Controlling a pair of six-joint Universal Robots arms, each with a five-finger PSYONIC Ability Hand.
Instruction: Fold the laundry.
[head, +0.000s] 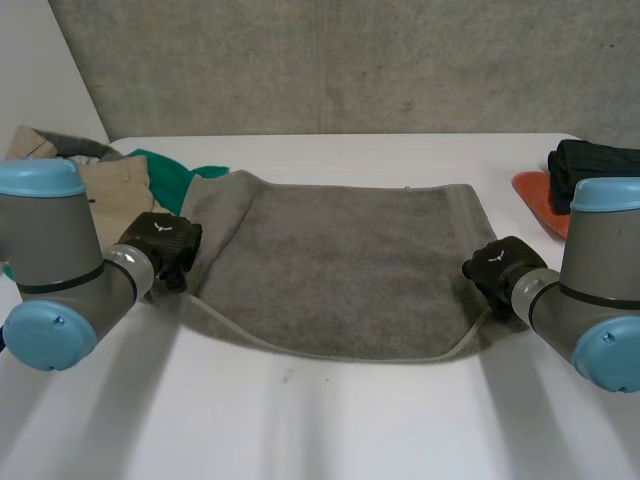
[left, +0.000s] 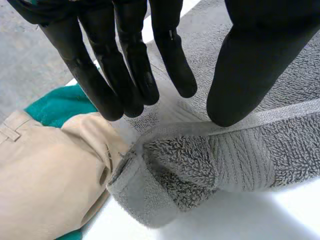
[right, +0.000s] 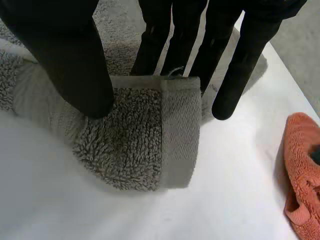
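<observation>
a white desk (head: 330, 420) carries a grey towel (head: 340, 270), spread flat between the two hands, its near edge curled up in a loose roll. the left hand (head: 160, 240) sits at one side edge of the towel by the near corner, and the right hand (head: 497, 265) sits at the opposite side edge by the other near corner.

beyond the left hand's fingertips lies a beige garment (left: 45, 175), just beside the towel's rolled corner. a green cloth (left: 55, 105) peeks out from under it. well beyond the right hand, a black bundle (head: 590, 165) rests on an orange cloth (right: 302, 165), which lies apart from the towel.

the left hand is grasping the towel. its fingers (left: 125, 75) are straight and point down at the towel's flat layer, and its thumb (left: 245, 80) rests on the hem of the folded-over corner.

the right hand is grasping the towel. its thumb (right: 75, 65) presses on the folded corner, its straight fingers (right: 155, 35) drop behind the raised hem, and the corner is nipped between them. one finger (right: 240, 70) stands off the cloth, over bare desk.
</observation>
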